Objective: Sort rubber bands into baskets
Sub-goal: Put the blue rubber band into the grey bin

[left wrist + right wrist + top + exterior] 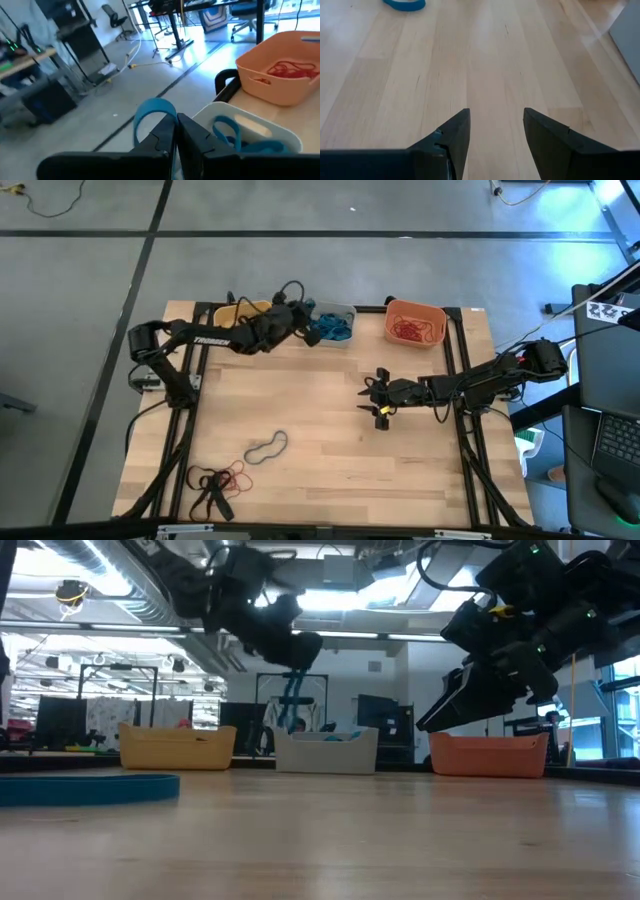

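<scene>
My left hand (175,131) is clamped on a blue rubber band (152,114), raised beside the grey basket (334,325). My right hand (495,131) hovers partly open over the bare tabletop (330,395). More rubber bands (215,480) lie near the front-left corner.

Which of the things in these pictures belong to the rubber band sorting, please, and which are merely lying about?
Belonging to the job:
- blue rubber band pinched in the left gripper above the grey basket
- yellow basket
- orange basket holding red bands
- loose bands on the table: a blue one, a black and red tangle
- right gripper, open, waiting mid-table

Just lying about:
- laptop
- yellow floor cable
</scene>
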